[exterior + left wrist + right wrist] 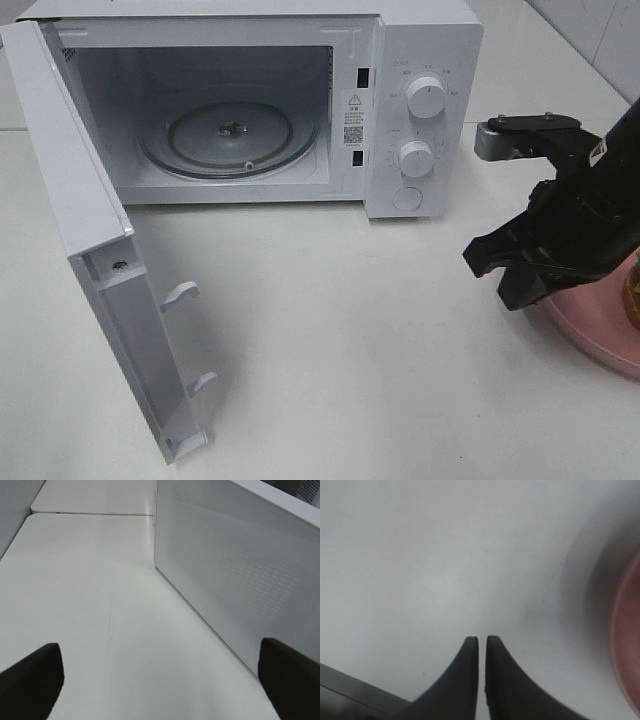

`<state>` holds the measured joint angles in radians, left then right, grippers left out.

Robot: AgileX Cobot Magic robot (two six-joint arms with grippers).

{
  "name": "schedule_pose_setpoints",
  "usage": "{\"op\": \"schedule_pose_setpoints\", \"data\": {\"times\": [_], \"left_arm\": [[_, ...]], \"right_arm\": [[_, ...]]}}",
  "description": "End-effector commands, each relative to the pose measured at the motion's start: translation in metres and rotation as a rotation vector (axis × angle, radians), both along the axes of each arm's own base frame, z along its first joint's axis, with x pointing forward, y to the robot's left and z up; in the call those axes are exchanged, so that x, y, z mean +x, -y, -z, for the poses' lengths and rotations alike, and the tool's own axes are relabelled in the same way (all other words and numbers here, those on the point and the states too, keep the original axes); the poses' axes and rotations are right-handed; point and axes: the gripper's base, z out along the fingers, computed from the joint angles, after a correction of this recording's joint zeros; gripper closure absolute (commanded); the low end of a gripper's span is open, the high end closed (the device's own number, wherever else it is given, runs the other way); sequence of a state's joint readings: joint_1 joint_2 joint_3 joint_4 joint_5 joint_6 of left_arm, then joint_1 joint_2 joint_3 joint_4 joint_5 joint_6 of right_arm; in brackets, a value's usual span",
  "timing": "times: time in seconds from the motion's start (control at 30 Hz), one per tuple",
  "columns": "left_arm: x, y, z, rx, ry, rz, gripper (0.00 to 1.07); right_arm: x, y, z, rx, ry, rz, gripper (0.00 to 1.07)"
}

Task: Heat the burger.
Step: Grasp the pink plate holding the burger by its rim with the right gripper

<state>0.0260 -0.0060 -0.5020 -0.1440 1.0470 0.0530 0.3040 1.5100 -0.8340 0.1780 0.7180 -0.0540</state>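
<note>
Only a golden-brown sliver of the burger (pixel 633 290) shows, at the right edge of the exterior view, on the pink plate (pixel 590 335). My right gripper (pixel 490 272) hangs over the table just left of that plate. In the right wrist view its fingertips (pixel 482 640) stand almost together with only a thin slit and nothing between them, and the plate's rim (pixel 627 645) lies to one side. The microwave (pixel 420 60) stands open with its glass turntable (pixel 230 140) bare. My left gripper (pixel 160 649) is open and empty beside a white perforated microwave panel (pixel 235 575); its arm is out of the exterior view.
The microwave door (pixel 90 260) swings out to the left toward the table's front edge. Two white knobs (pixel 427 98) and a round button sit on the panel at the right of the cavity. Bare white tabletop (pixel 340 330) spreads in front of the microwave.
</note>
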Motion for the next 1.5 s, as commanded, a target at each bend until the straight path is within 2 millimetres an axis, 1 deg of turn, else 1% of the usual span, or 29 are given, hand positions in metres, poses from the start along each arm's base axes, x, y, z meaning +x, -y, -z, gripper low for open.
{"op": "schedule_pose_setpoints", "data": {"times": [0.03, 0.1, 0.2, 0.27, 0.3, 0.33, 0.37, 0.4, 0.43, 0.47, 0.5, 0.53, 0.57, 0.6, 0.63, 0.67, 0.7, 0.77, 0.93, 0.97, 1.03, 1.07, 1.1, 1.13, 1.17, 1.2, 1.5], "left_arm": [[-0.003, 0.0, 0.0, 0.001, 0.032, -0.004, 0.09], [-0.003, 0.0, 0.0, 0.0, 0.032, -0.003, 0.09], [-0.003, 0.0, 0.0, 0.0, 0.032, -0.003, 0.09], [-0.003, 0.0, 0.0, 0.0, 0.032, -0.003, 0.09], [-0.003, 0.0, 0.0, 0.0, 0.032, -0.003, 0.09], [-0.003, 0.0, 0.0, 0.0, 0.032, -0.003, 0.09], [-0.003, 0.0, 0.0, 0.0, 0.032, -0.003, 0.09], [-0.003, 0.0, 0.0, 0.0, 0.032, -0.003, 0.09], [-0.003, 0.0, 0.0, 0.0, 0.032, -0.003, 0.09], [-0.003, 0.0, 0.0, 0.0, 0.032, -0.003, 0.09], [-0.003, 0.0, 0.0, 0.0, 0.032, -0.003, 0.09], [-0.003, 0.0, 0.0, 0.0, 0.032, -0.003, 0.09], [-0.003, 0.0, 0.0, 0.0, 0.032, -0.003, 0.09], [-0.003, 0.0, 0.0, 0.0, 0.032, -0.003, 0.09], [-0.003, 0.0, 0.0, 0.0, 0.032, -0.003, 0.09], [-0.003, 0.0, 0.0, 0.0, 0.032, -0.003, 0.09], [-0.003, 0.0, 0.0, 0.0, 0.032, -0.003, 0.09], [-0.003, 0.0, 0.0, 0.0, 0.032, -0.003, 0.09], [-0.003, 0.0, 0.0, 0.0, 0.032, -0.003, 0.09], [-0.003, 0.0, 0.0, 0.0, 0.032, -0.003, 0.09], [-0.003, 0.0, 0.0, 0.0, 0.032, -0.003, 0.09], [-0.003, 0.0, 0.0, 0.0, 0.032, -0.003, 0.09], [-0.003, 0.0, 0.0, 0.0, 0.032, -0.003, 0.09], [-0.003, 0.0, 0.0, 0.0, 0.032, -0.003, 0.09], [-0.003, 0.0, 0.0, 0.0, 0.032, -0.003, 0.09], [-0.003, 0.0, 0.0, 0.0, 0.032, -0.003, 0.09], [-0.003, 0.0, 0.0, 0.0, 0.032, -0.003, 0.09]], "right_arm": [[0.0, 0.006, -0.004, -0.045, -0.018, -0.011, 1.0], [0.005, 0.017, -0.008, -0.08, -0.013, 0.025, 0.95], [0.006, 0.02, -0.008, -0.089, -0.012, 0.037, 0.94], [0.008, 0.028, -0.008, -0.137, -0.002, 0.067, 0.85], [0.008, 0.028, -0.008, -0.137, -0.002, 0.067, 0.85], [0.009, 0.03, -0.008, -0.16, 0.005, 0.068, 0.83], [0.01, 0.034, -0.008, -0.194, 0.021, 0.079, 0.75], [0.01, 0.034, -0.008, -0.194, 0.021, 0.079, 0.75], [0.011, 0.035, -0.008, -0.207, 0.028, 0.088, 0.71], [0.012, 0.038, -0.009, -0.237, 0.048, 0.093, 0.59], [0.012, 0.038, -0.009, -0.237, 0.048, 0.093, 0.59], [0.013, 0.039, -0.009, -0.254, 0.056, 0.096, 0.52], [0.014, 0.042, -0.01, -0.278, 0.071, 0.111, 0.42], [0.014, 0.042, -0.01, -0.278, 0.071, 0.111, 0.42], [0.015, 0.043, -0.01, -0.288, 0.08, 0.122, 0.36], [0.016, 0.044, -0.01, -0.301, 0.095, 0.136, 0.27], [0.016, 0.044, -0.01, -0.301, 0.095, 0.136, 0.27], [0.018, 0.045, -0.011, -0.309, 0.116, 0.132, 0.2], [0.019, 0.045, -0.008, -0.309, 0.105, 0.131, 0.2], [0.02, 0.044, -0.004, -0.308, 0.087, 0.133, 0.21], [0.02, 0.044, -0.002, -0.309, 0.079, 0.133, 0.21], [0.022, 0.043, 0.004, -0.307, 0.056, 0.135, 0.22], [0.022, 0.043, 0.004, -0.307, 0.056, 0.135, 0.22], [0.023, 0.042, 0.01, -0.304, 0.037, 0.137, 0.22], [0.023, 0.042, 0.01, -0.304, 0.037, 0.137, 0.22], [0.025, 0.041, 0.015, -0.301, 0.029, 0.136, 0.23], [0.033, 0.038, 0.03, -0.291, 0.023, 0.127, 0.24]]}}
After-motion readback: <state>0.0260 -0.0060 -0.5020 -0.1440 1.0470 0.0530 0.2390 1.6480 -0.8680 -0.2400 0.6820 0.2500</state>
